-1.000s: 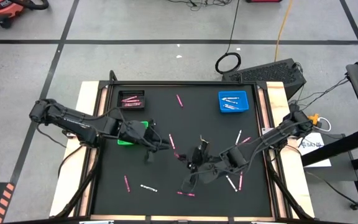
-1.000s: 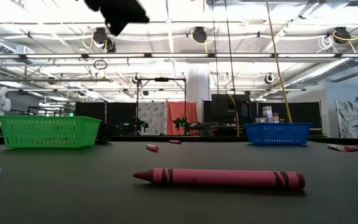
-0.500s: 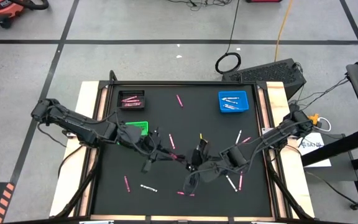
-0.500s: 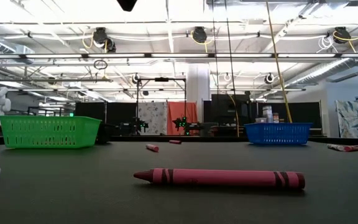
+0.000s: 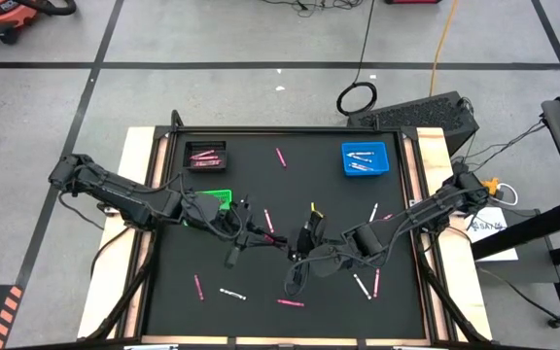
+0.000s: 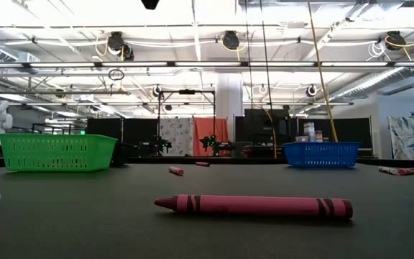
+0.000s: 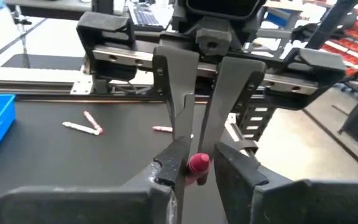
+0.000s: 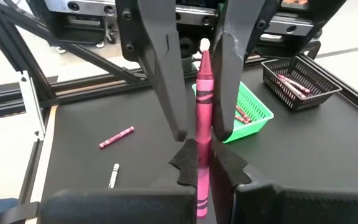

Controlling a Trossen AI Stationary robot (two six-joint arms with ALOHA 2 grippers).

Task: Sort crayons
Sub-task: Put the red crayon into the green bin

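Crayons (image 5: pixel 290 303) remain mostly unsorted, scattered across the black table (image 5: pixel 406 301). Partly done: the blue tray (image 5: pixel 365 157) holds white ones, the black tray (image 5: pixel 205 154) and green tray (image 5: pixel 224 198) hold pink ones. Mid-table, the right gripper (image 8: pixel 199 149) is clamped on a pink crayon (image 8: pixel 202 112); the left gripper (image 7: pixel 194 165) pinches the same crayon's end.

Desk (image 5: pixel 261 282): matt black top, smooth, framed by pale bare wood. Green basket (image 6: pixel 56 152) and blue basket (image 6: pixel 320 154): glossy plastic mesh; black basket (image 8: pixel 300 81): dark wire-like mesh. Crayons (image 6: pixel 254 206): waxy sticks in matt pink or white paper wrappers printed with black bands. Left claw (image 7: pixel 194 165) and right claw (image 8: pixel 199 158): matt dark plastic-looking fingers. Floor (image 5: pixel 212 92): rough grey concrete, black tape lines.
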